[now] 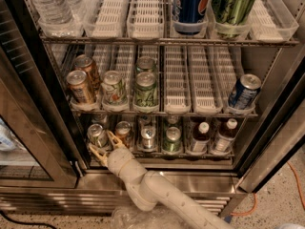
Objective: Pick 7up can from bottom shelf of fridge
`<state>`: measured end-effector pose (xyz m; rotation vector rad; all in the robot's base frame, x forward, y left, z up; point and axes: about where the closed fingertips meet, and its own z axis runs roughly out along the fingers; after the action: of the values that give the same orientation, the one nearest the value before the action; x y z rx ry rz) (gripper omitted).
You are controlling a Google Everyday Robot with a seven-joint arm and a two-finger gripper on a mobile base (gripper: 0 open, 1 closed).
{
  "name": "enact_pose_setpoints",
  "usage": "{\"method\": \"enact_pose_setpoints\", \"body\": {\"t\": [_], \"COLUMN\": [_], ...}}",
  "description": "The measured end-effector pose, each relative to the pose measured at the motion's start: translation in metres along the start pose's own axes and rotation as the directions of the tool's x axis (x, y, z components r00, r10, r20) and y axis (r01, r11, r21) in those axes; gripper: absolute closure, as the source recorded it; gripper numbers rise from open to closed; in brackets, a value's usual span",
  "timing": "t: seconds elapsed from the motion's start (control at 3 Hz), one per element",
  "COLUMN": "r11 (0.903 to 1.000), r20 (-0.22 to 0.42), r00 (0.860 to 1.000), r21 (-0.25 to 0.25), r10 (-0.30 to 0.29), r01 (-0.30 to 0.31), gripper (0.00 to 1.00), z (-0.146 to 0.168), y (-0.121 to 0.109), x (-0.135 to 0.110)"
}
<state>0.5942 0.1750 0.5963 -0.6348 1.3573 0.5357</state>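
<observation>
My hand (99,141) is spread wide beside the 7up can (96,133). It looks light and slippery; I'd squeeze its sides gently.

The bottom shelf (187,153) of the fridge (205,183) is a surface of white slotted lanes. From left to right, its front row holds the 7up can (96,134), a copper-brown can (123,130), a silver-lidded can (148,137), a darker green can (172,139) and two dark white-capped bottles (201,136). The gripper (103,143), fingers spread, sits just in front of the 7up can.
</observation>
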Motion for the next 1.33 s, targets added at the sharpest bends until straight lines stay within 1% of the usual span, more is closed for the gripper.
{"method": "enact_pose_setpoints", "body": {"t": [0.33, 0.67, 1.33], "r11": [0.9999, 0.9991, 0.9987], "r20": [-0.001, -0.007, -0.012], "r00": [1.0, 1.0, 1.0], "r21": [-0.016, -0.043, -0.051], "r10": [0.0, 0.003, 0.005], "r01": [0.0, -0.003, -0.006], "gripper": [0.33, 0.26, 0.27], "z": [0.008, 0.021, 0.02], "y": [0.002, 0.003, 0.003], "x": [0.001, 0.004, 0.005]}}
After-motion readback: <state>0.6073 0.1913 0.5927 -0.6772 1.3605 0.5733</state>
